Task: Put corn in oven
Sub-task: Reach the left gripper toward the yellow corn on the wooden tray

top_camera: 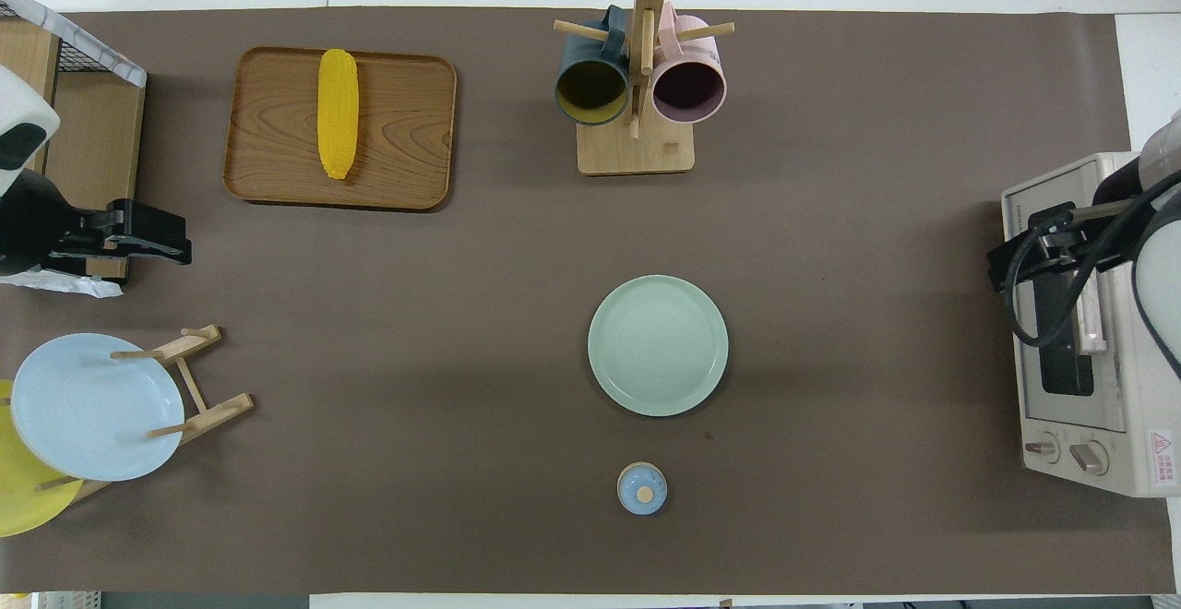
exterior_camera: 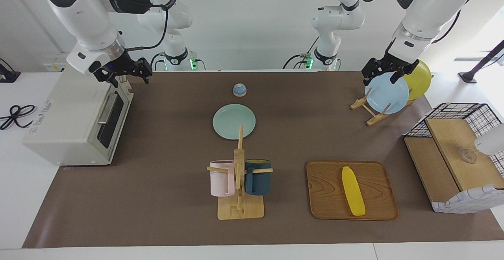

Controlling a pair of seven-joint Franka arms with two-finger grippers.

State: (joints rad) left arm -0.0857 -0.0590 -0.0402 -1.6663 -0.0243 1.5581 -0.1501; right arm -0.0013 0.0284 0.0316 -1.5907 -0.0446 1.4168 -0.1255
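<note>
Corn [exterior_camera: 352, 191] lies on the wooden tray [exterior_camera: 323, 189] at lower right of the facing view, both grippers released and empty, and the oven [exterior_camera: 75, 122]'s closed door risks blocking entry.

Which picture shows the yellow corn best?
The overhead view shows the corn best: it looks straight down on the whole cob lying on the wooden tray, kernel rows visible. The facing view also shows the whole corn on the tray, but slantwise, with less surface detail.
</note>
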